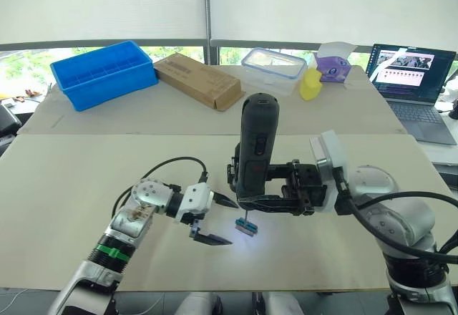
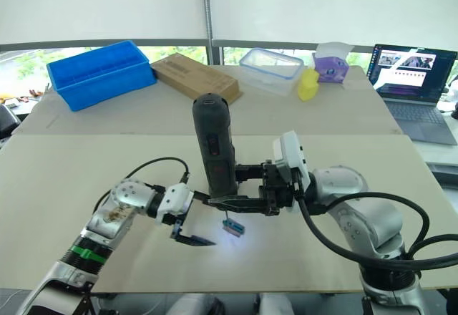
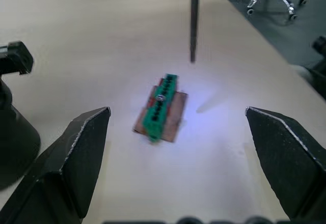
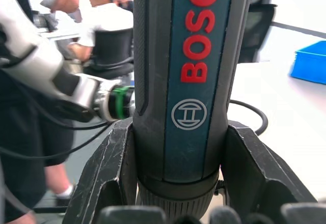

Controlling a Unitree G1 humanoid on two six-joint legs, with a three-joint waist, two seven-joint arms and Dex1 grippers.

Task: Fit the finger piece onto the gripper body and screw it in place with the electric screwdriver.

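The electric screwdriver (image 1: 256, 149) is standing upright at the centre of the frame, its dark barrel clamped between the two black fingers of the right end effector (image 1: 266, 202), which is reaching in from the right side. In the right wrist view the fingers are pressing against both sides of the barrel (image 4: 187, 81), which is carrying red lettering. The thin metal bit (image 3: 194, 20) is pointing straight down, its tip hanging just above a small green-and-brown block (image 1: 245, 228) that is lying on the pale bench (image 1: 86, 179) in a patch of bluish-white light, slightly below the frame's centre. Whether the bit is touching the block cannot be told.

The left end effector (image 1: 215, 220) is sitting at the lower left of centre, just beside the block, with its two pointed fingers spread wide apart and holding nothing. In the left wrist view the block (image 3: 161, 108) is lying between those open fingers (image 3: 81, 147), clear of both.

Along the far edge of the bench, a blue tray (image 1: 104, 72) is resting at upper left, a brown cardboard box (image 1: 197, 80) beside it, a clear lidded container (image 1: 273, 70) and a yellow object (image 1: 310, 84) further right, and an open laptop (image 1: 415, 86) at upper right.
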